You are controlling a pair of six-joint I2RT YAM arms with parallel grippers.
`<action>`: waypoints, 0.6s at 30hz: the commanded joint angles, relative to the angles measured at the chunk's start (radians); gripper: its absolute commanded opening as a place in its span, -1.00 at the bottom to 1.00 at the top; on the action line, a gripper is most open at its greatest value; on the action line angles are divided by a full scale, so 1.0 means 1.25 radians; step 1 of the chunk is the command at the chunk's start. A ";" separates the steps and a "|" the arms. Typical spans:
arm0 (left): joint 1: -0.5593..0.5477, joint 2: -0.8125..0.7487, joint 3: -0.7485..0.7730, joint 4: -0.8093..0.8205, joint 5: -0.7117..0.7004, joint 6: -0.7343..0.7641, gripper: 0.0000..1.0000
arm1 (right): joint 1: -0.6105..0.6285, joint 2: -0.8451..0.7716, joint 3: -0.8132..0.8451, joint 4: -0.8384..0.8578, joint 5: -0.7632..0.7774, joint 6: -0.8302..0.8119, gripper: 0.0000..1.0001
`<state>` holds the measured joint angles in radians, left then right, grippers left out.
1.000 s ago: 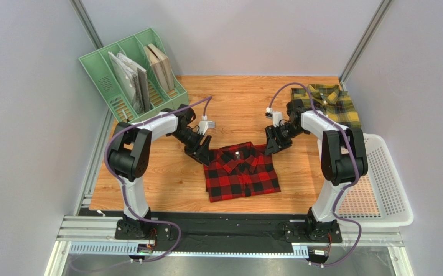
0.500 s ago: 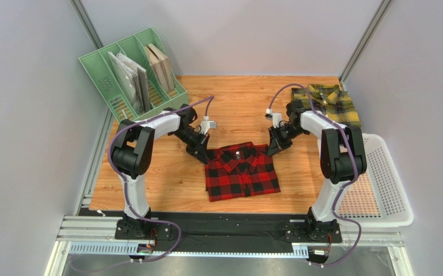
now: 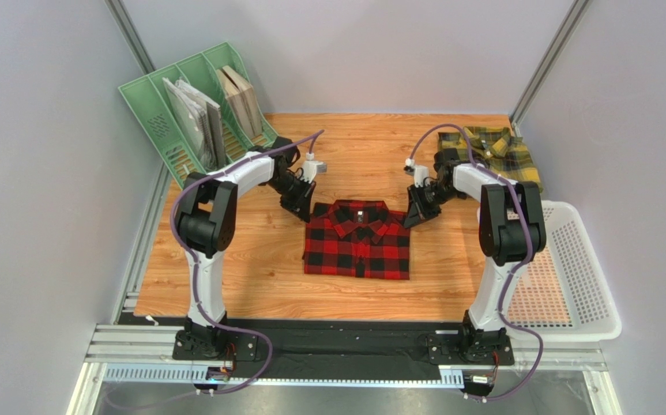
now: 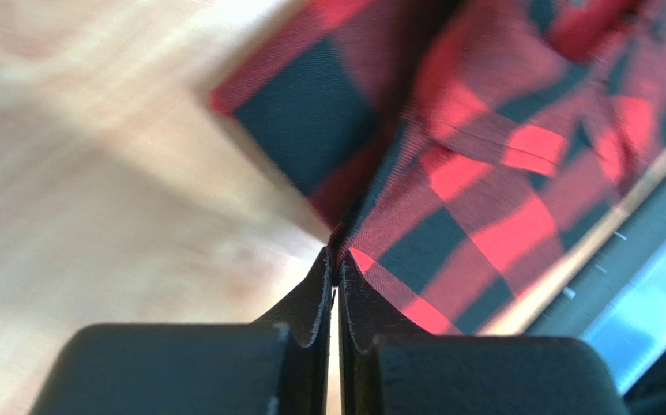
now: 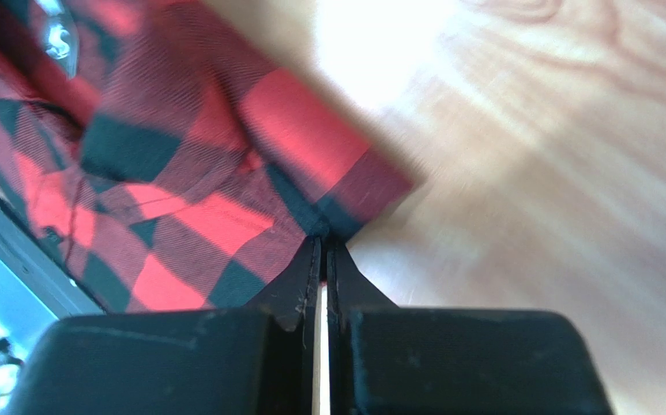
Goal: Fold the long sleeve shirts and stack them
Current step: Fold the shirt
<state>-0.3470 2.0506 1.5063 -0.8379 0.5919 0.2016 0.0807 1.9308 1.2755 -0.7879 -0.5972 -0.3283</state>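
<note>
Both arms are on the red-and-black plaid shirt (image 3: 358, 240): the left gripper (image 3: 304, 207) is nipped tight on its far-left corner, the right gripper (image 3: 411, 217) on its far-right corner, jaws together with only fabric between them. The shirt sits mid-table, a neat flat rectangle, collar toward the far edge, placket running down the middle, sides roughly square to the wooden table (image 3: 223, 268). This looks to me like the squaring-up at the end of its fold. Next they'd need to let go cleanly, without tugging those corners up, then go for the yellow-and-green plaid shirt (image 3: 492, 153). It lies flat and already folded at the far right corner, well apart from the red one.
</note>
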 commanded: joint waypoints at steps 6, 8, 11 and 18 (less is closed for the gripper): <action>0.052 -0.075 0.017 0.067 -0.074 0.049 -0.26 | -0.014 -0.002 0.093 0.060 -0.008 0.121 -0.57; 0.051 -0.171 -0.050 0.124 -0.067 0.056 -0.07 | -0.034 -0.053 0.061 0.057 -0.061 0.159 -0.17; 0.016 -0.358 -0.103 0.203 -0.101 0.107 0.47 | -0.057 -0.188 0.025 0.055 -0.107 0.205 0.14; -0.114 -0.577 -0.169 0.287 -0.043 0.309 0.98 | -0.056 -0.476 -0.094 0.095 -0.054 0.242 0.73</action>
<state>-0.4366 1.3792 1.3487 -0.5594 0.4229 0.4152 -0.0006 1.4796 1.2411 -0.7242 -0.6624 -0.0853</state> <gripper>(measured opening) 0.986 0.807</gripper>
